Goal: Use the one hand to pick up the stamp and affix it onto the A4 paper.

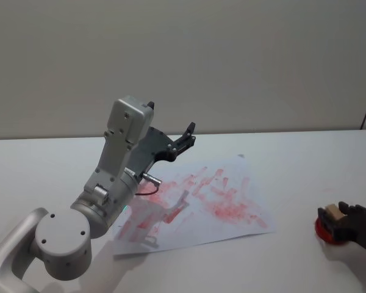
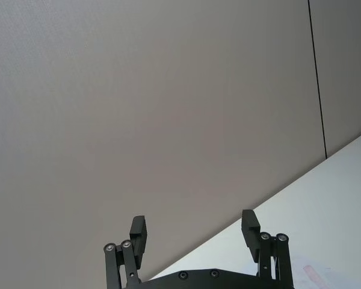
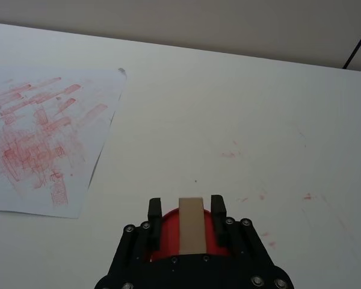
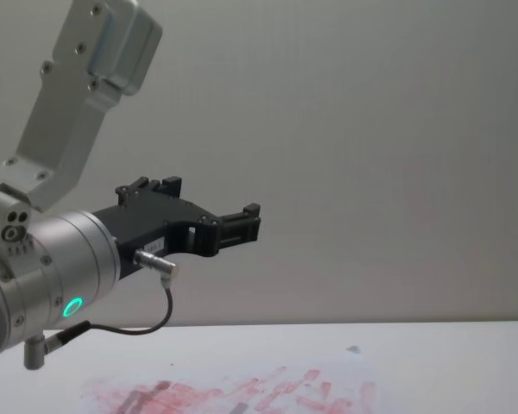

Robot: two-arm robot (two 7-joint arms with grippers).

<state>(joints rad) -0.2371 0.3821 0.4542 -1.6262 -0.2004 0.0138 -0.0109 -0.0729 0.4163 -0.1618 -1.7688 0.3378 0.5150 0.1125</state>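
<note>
1. Head view, lower right of the frame: the right gripper's open fingers stand around the stamp [image 1: 334, 213] over a red ink pad [image 1: 325, 231] on the worktop [image 1: 293, 165].
2. Right wrist view: the stamp [image 3: 191, 224] sits loose between both fingers [image 3: 154, 212], the A4 paper [image 3: 48, 132] at upper left, well apart.
3. Chest view, centre left: the left gripper [image 4: 242, 222] hangs raised above the paper.
4. Left wrist view: its fingers [image 2: 138, 232] stand spread, empty.

We got soft, even overhead light, nothing blown out. The left arm [image 1: 104, 195] threw a faint shadow over the A4 paper [image 1: 232, 201]. Everything looked pretty sharp, no real blur.
</note>
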